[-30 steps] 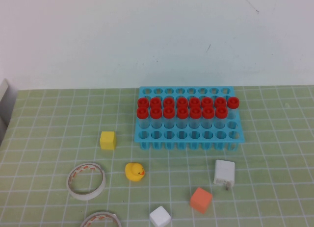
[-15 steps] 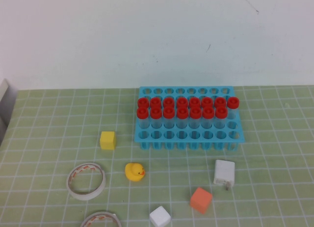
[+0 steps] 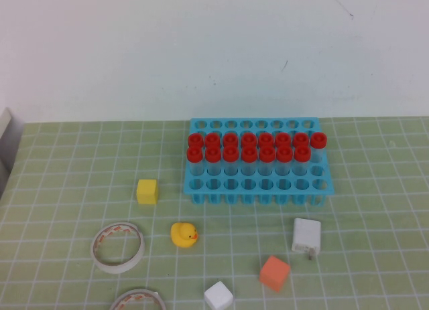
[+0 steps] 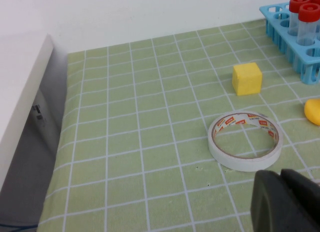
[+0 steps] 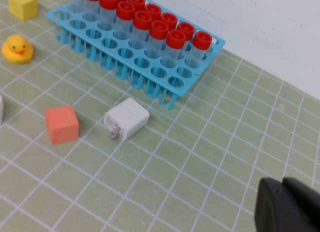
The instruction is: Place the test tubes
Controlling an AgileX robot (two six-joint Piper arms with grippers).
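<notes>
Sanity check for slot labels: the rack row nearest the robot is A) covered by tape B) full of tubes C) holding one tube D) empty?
D: the blue rack shows bare front holes, the red-capped tubes stand behind them. Left end effector, shut, is near the tape roll; right end effector, shut, is over the mat, clear of the rack.

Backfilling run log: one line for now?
left end effector shut, by tape roll | right end effector shut, over mat | test tubes in rack | nothing held
</notes>
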